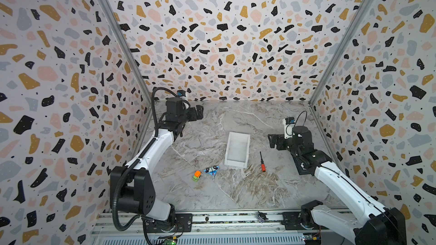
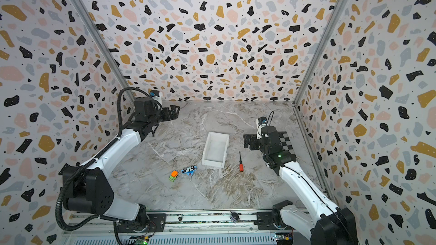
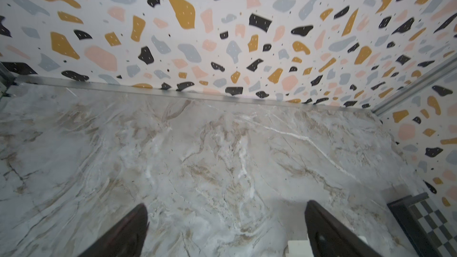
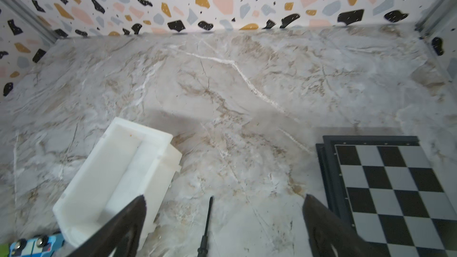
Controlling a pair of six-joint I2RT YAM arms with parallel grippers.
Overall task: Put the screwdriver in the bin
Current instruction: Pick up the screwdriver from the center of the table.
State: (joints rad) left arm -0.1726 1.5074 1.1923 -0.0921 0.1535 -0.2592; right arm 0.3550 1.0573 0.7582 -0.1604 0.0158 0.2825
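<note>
Orange-handled screwdriver (image 1: 262,164) lies beneath the gap of the spread right jaws; left jaws spread too. Pinching its thin shaft would probably roll it.

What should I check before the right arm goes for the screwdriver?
1. Right gripper open: ok.
2. Screwdriver lying free beside the bin: ok.
3. Bin empty: ok.
4. Right gripper over the handle: not ok; the right wrist view shows only the shaft between its jaws.
5. Left gripper away from the bin: ok.
6. Orange car and blue car clear of the screwdriver: ok.
</note>
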